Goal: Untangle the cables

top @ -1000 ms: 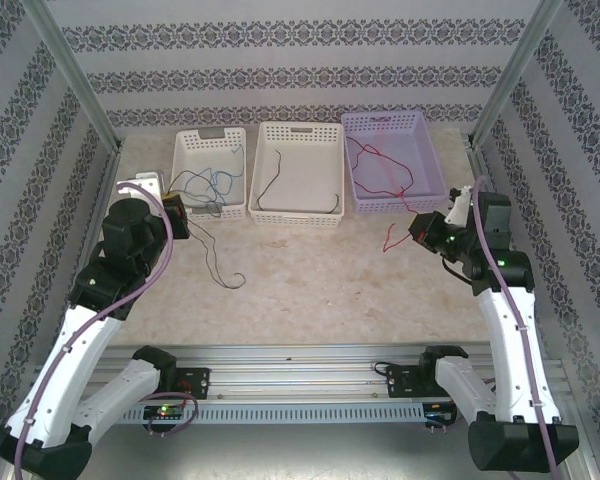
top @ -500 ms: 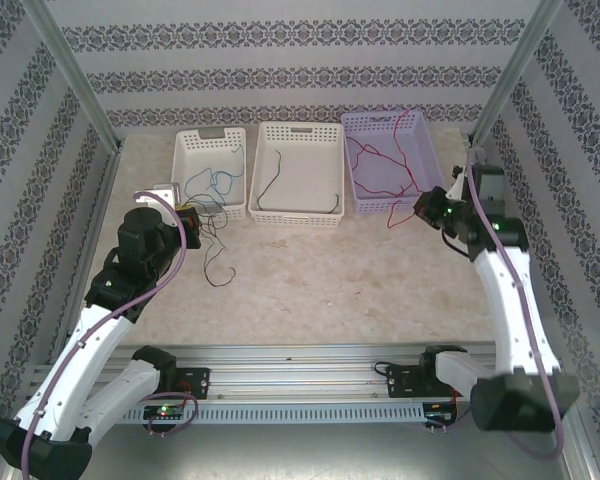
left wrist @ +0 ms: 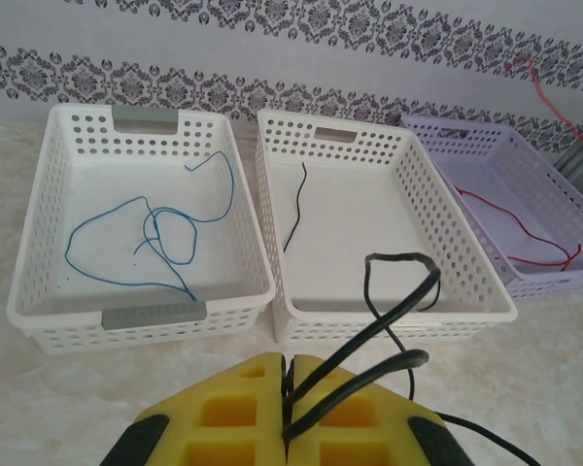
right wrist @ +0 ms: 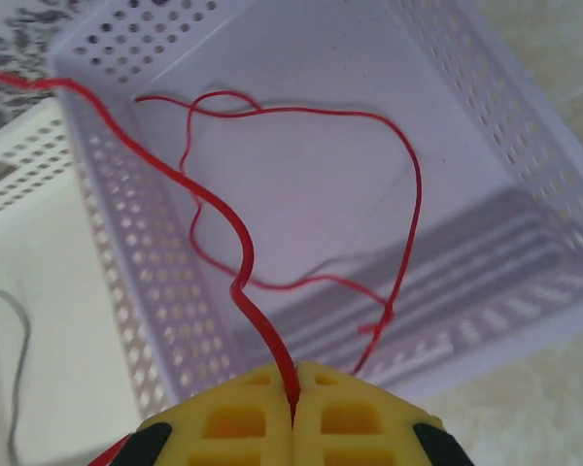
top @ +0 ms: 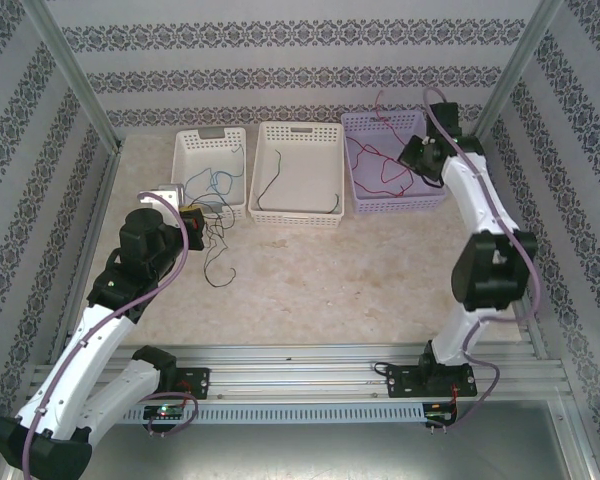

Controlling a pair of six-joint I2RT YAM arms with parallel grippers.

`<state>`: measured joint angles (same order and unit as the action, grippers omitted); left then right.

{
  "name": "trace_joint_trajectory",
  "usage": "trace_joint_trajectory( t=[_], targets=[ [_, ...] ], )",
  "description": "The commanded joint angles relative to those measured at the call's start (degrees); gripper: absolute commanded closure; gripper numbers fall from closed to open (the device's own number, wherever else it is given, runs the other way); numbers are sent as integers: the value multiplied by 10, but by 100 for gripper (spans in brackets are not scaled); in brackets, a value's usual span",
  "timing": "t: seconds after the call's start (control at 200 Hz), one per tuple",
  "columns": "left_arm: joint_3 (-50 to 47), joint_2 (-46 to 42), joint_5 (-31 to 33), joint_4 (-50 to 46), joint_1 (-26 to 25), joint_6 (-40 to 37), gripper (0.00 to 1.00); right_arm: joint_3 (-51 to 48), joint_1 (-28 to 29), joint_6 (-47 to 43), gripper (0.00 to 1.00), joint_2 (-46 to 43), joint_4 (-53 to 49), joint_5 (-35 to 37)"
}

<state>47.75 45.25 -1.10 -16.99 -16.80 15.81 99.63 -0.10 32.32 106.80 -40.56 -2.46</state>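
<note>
From above, my left gripper sits just in front of the left white basket. A black cable trails from it in loose squiggles onto the table. My right gripper hangs over the far right part of the lilac basket, and a red cable arcs up from it past the far wall.

My left wrist camera shows my yellow fingers pressed together on the black cable, which loops forward towards the middle white basket. A thin dark strand already lies in that basket, and a blue cable lies in the left one. This cable seems bound for the middle basket. I should lift until the tail is off the table, carry it past the near wall, and let go only once the loop is inside, because that stiff loop could catch on the rim.

My right wrist camera shows my fingers clamped on the red cable well above the lilac basket's floor. More red lies curled on that floor, and I cannot tell whether it is the same cable or a second one. Before I let go, I should move towards the basket's centre and come lower. That way the raised length falls inside rather than draping over the wall towards the white basket beside it.
</note>
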Motion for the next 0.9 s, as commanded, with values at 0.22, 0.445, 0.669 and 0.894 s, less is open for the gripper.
trace_joint_trajectory(
  t=[0.22, 0.445, 0.669, 0.894],
  targets=[
    [-3, -9, -3, 25, -5, -17, 100, 207, 8, -39, 100, 194, -139, 83],
    [-1, -9, -3, 22, -6, -20, 100, 305, 11, -51, 94, 262, -197, 70],
    [0, -9, -5, 17, -20, -24, 100, 328, 19, -72, 68, 235, -205, 77],
    [7, 25, -83, 34, -29, 12, 100, 201, 47, -72, 49, 87, -108, 40]
  ],
)
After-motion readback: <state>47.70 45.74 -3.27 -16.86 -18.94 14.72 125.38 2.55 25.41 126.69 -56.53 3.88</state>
